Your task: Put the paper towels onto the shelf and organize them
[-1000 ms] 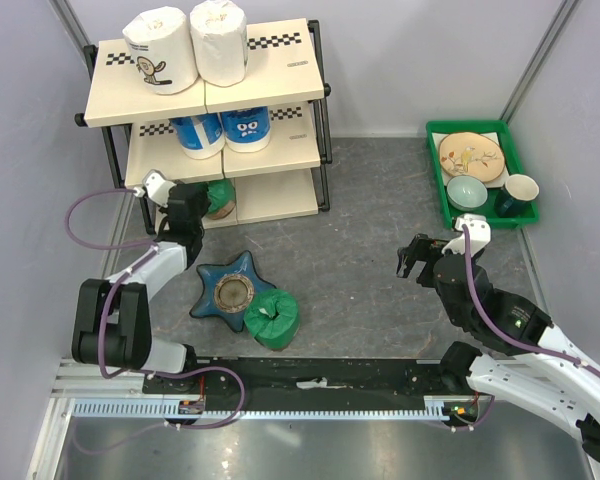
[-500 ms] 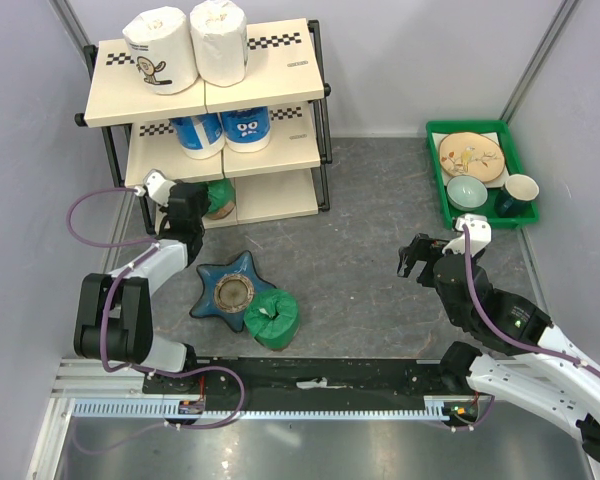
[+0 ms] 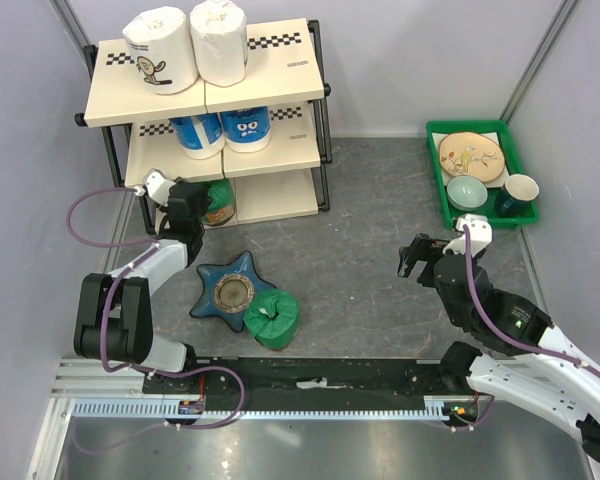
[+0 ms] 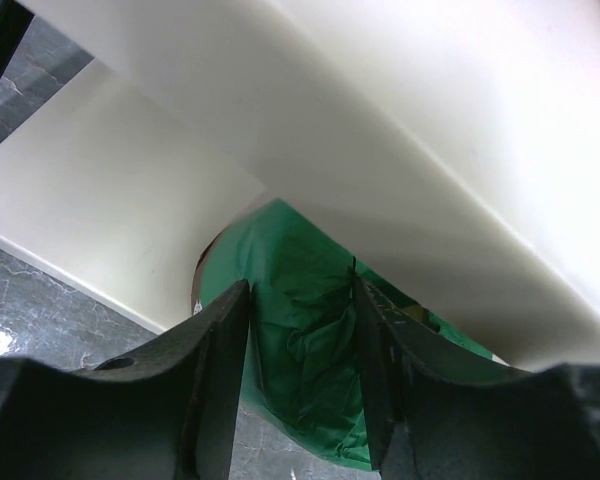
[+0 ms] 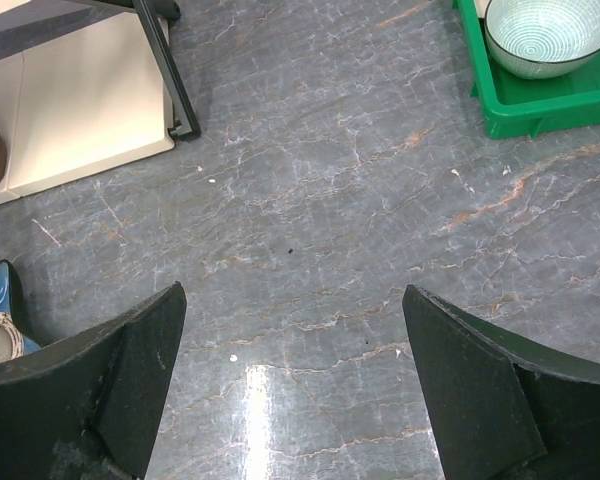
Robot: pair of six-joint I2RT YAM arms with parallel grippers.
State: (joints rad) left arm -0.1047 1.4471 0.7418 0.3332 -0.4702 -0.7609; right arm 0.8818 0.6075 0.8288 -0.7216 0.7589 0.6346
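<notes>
Left jaws: my left gripper (image 4: 298, 289) is opening, letting go of the green roll (image 4: 302, 355); the wrap bulges out past both fingers (image 4: 220, 370).
Green roll, place: at the front left of the bottom board (image 4: 110, 200) of the shelf (image 3: 280, 90), under the middle board. From above, its brown end (image 3: 218, 205) shows just beside my left gripper (image 3: 191, 203). I cannot tell whether it rests on the board.
Right jaws: my right gripper (image 5: 292, 300) is released, spread wide with nothing between the fingers, over bare grey floor (image 5: 330, 200).
Right arm, place: the right gripper (image 3: 412, 258) is well apart from the shelf, near the tray (image 3: 437, 175).
Top board: two white rolls (image 3: 160, 50), upright, side by side.
Middle board: two blue rolls (image 3: 223, 132), side by side, near the left half.
Floor: second green roll (image 3: 272, 318) touching the star dish (image 3: 212, 280), in front of the shelf.
Tray: plate, bowl (image 5: 545, 35) and cup inside.
</notes>
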